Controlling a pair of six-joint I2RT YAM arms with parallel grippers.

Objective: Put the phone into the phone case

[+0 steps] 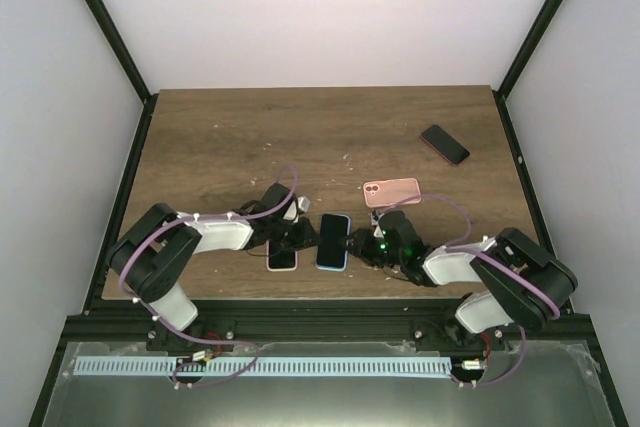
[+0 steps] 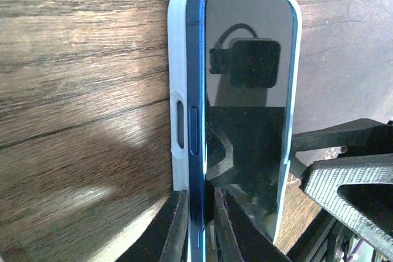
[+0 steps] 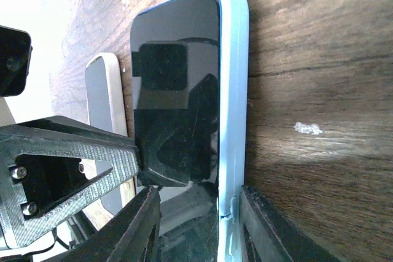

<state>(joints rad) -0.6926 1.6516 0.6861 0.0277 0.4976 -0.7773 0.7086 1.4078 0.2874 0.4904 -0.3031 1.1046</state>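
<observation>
A dark phone (image 1: pixel 445 144), a pale phone (image 1: pixel 282 259) and seemingly a pink phone (image 1: pixel 390 191) lie apart.

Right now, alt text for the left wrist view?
A blue phone sits in a pale case on the wooden table, its exposed long edge not yet seated. The left gripper pinches that edge; the right gripper shows lower right.
</observation>
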